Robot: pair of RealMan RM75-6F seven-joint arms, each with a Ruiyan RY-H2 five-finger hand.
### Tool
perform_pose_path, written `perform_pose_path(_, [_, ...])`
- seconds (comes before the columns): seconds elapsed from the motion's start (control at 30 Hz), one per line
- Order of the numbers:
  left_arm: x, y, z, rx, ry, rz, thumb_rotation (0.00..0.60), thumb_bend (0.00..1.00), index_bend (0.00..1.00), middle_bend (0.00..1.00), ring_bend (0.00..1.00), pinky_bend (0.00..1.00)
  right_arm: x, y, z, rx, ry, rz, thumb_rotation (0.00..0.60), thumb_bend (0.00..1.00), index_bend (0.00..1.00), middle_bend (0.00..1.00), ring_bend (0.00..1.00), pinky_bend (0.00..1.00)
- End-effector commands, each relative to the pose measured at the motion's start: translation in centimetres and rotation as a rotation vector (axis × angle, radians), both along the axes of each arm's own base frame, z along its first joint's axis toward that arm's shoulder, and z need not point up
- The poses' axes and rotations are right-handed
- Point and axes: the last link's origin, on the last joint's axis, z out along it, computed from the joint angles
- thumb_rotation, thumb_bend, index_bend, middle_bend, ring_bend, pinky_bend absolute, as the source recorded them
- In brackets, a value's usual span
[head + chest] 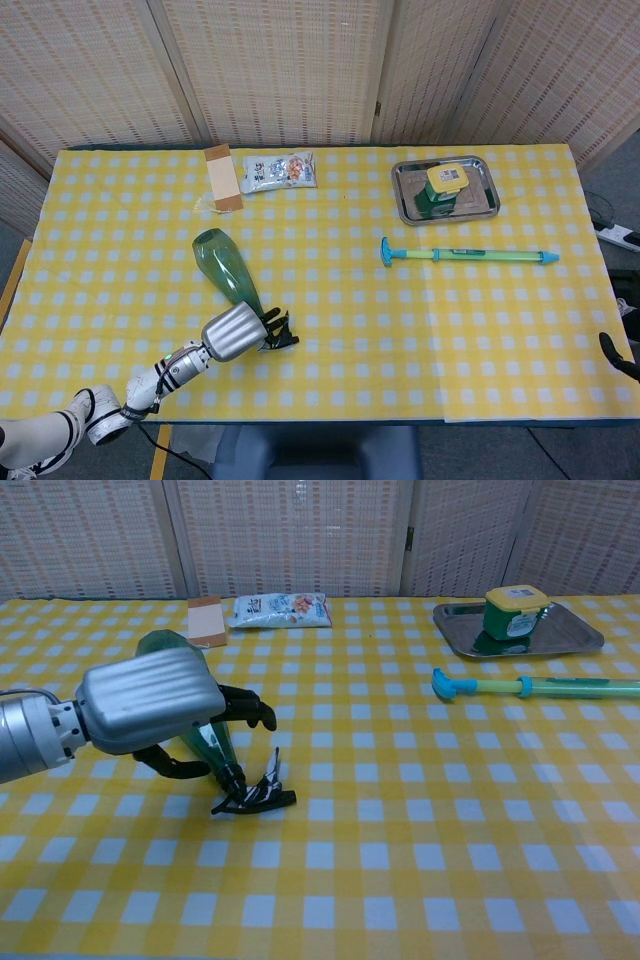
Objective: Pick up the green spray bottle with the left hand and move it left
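The green spray bottle [221, 265] lies on its side on the yellow checked cloth, base to the back left and black trigger head [282, 338] to the front right. My left hand [236, 331] hangs over the bottle's narrow neck. In the chest view this hand [160, 712] covers the bottle's middle, its fingers [250, 708] spread past the far side and the thumb curled on the near side, with the neck [222, 757] between them. The bottle rests on the table. Only a dark sliver of my right hand [617, 356] shows at the right edge.
A metal tray [480, 205] at the back right holds a green and yellow container [441, 187]. A long green and blue pump tube [465, 255] lies in front of it. A snack packet [278, 171] and a cardboard piece [223, 177] lie at the back.
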Motion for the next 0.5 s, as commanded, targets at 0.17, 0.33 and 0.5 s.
perform_pose_path(0.17, [0.4, 0.8, -0.8, -0.015, 0.04, -0.034, 0.6, 0.32, 0.28, 0.37, 1.0, 1.0, -0.1, 0.1, 0.3, -0.009, -0.003, -0.001, 0.6, 0.35, 0.0, 0.0, 0.0, 0.0])
perform_pose_path(0.33, [0.3, 1.5, -1.6, -0.02, 0.056, -0.041, 0.6, 0.32, 0.29, 0.37, 1.0, 1.0, -0.2, 0.0, 0.4, -0.007, -0.01, -0.008, 0.6, 0.35, 0.0, 0.0, 0.0, 0.0])
perform_pose_path(0.5, [-0.4, 2.3, -2.1, -0.019, 0.074, -0.028, 0.6, 0.32, 0.3, 0.37, 1.0, 1.0, -0.3, 0.1, 0.8, -0.018, -0.015, -0.01, 0.6, 0.35, 0.0, 0.0, 0.0, 0.0])
